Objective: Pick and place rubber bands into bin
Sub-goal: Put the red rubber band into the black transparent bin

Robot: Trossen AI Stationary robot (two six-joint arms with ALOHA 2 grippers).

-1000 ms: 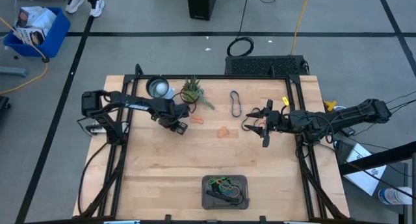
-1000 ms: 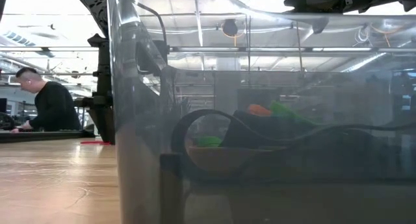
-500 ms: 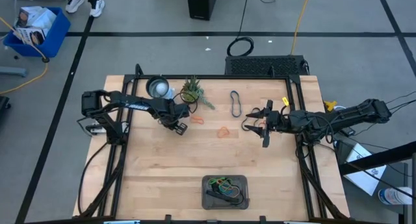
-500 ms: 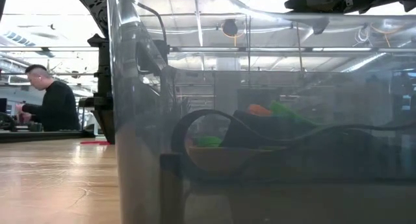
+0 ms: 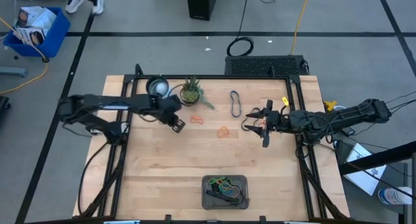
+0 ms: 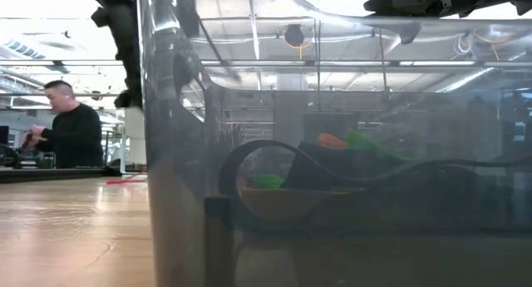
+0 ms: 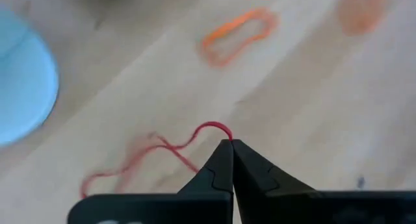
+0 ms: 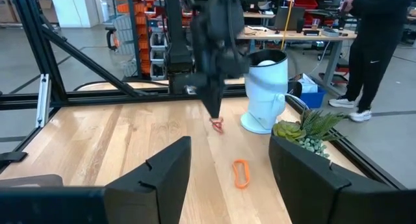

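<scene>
My left gripper [image 5: 179,124] is shut on a red rubber band [image 7: 140,160] at the table's far left, near a small plant [image 5: 193,92]. It also shows in the right wrist view [image 8: 215,115]. My right gripper [image 8: 227,178] is open and empty at the table's right [image 5: 255,124]. Two orange bands [image 5: 197,119] [image 5: 224,132] and a black band [image 5: 235,103] lie flat on the wood between the arms. The dark grey bin [image 5: 225,191] stands at the near edge with several bands in it. My left gripper pinches a bend of the red band [image 7: 221,128] between its two fingertips, only at their free ends. The fingers come from above, slanting down. The rest of the band [image 7: 104,178] trails slack below; whether it is clear of the table I cannot tell.
A white and blue cup-like thing [image 5: 157,87] stands beside the plant at the far left. The black frame rails [image 5: 123,146] run along both table sides. The bin's wall [image 6: 332,195] fills the low view. A person [image 6: 71,137] is in the room beyond.
My left arm has swung its rear links out toward the table's left edge and risen, and its gripper has closed on the red band at about the same place. My right arm has kept still.
</scene>
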